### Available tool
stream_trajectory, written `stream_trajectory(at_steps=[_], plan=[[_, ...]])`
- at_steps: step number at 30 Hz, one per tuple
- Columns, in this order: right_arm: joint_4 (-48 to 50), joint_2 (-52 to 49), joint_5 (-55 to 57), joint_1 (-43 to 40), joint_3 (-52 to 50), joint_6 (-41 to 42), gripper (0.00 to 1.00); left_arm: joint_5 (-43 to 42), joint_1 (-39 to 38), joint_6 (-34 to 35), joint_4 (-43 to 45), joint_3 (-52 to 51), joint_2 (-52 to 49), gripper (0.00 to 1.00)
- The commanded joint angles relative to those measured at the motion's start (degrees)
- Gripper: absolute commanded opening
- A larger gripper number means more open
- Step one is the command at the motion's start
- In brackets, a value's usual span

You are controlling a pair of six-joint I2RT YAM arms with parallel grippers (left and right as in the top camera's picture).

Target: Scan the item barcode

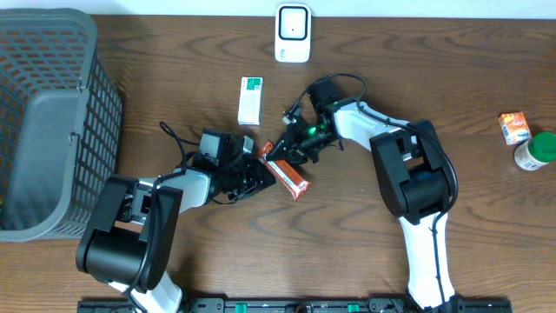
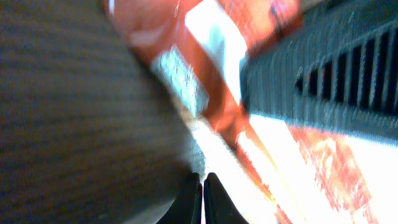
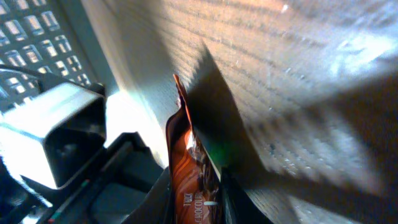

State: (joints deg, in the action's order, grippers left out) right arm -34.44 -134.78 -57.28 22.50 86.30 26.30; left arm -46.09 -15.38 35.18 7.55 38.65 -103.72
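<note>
The right fingers are shut tight on the top end of a red chocolate packet. The packet is in the middle of the brown counter. Its other end points down toward the front edge, and I cannot tell if that end touches the wood.

The left fingers are pressed together with nothing between them. They are just beside the packet, on its left side.

The white scanner stands at the back edge of the counter, well apart from the packet. A green and white box lies between the scanner and the left arm. A big grey basket is on the far left. On the far right are a small orange box and a bottle with a green lid, close to each other.
</note>
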Motion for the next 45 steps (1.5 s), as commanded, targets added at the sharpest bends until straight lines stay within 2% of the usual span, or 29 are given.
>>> stream_trajectory(at_steps=[1, 9, 13, 16, 20, 24, 30, 32, 34, 35, 45], plan=[[-0.1, -10.2, 29.8, -3.5, -5.2, 4.2, 0.09, 1.3, 0.3, -2.6, -1.5, -1.3, -1.0, 0.07], [2.4, -9.8, 33.6, -4.6, -4.6, 4.9, 0.06, 0.2, 0.3, -3.7, -1.5, -1.3, 0.1, 0.07], [3.0, -9.8, 41.7, -4.6, -4.6, 13.3, 0.09, -1.3, 0.3, -3.5, -1.4, -1.3, 0.1, 0.07], [3.7, -9.8, 46.7, -4.3, -4.6, 19.0, 0.09, -4.7, 0.3, -0.3, -1.1, -1.2, 0.3, 0.07], [4.0, -9.8, 48.0, -3.9, -4.6, 21.7, 0.10, -6.0, 0.2, 2.6, -0.8, -1.2, 2.8, 0.07], [3.9, -9.8, 50.2, -3.9, -4.6, 22.8, 0.17, -5.8, 0.2, 3.3, -0.3, -1.2, 9.8, 0.07], [4.6, -9.8, 52.1, -4.5, -4.6, 22.9, 0.15, -3.6, 0.2, 3.3, -0.4, -1.2, 21.0, 0.07], [4.0, -9.8, 52.1, -4.5, -4.6, 22.9, 0.17, -2.3, 0.2, 3.9, -0.4, -1.2, 23.4, 0.07], [3.7, -9.8, 52.1, -4.5, -4.6, 22.9, 0.24, -1.9, 0.2, 4.1, -0.4, -1.2, 24.5, 0.07], [3.6, -9.8, 52.1, -4.4, -4.6, 22.9, 0.24, -1.9, 0.2, 4.1, -0.6, -1.2, 24.7, 0.08], [-0.1, -9.8, 48.1, -4.0, -4.6, 22.9, 0.21, -0.8, 0.2, 3.4, -2.0, -1.2, 24.2, 0.07]])
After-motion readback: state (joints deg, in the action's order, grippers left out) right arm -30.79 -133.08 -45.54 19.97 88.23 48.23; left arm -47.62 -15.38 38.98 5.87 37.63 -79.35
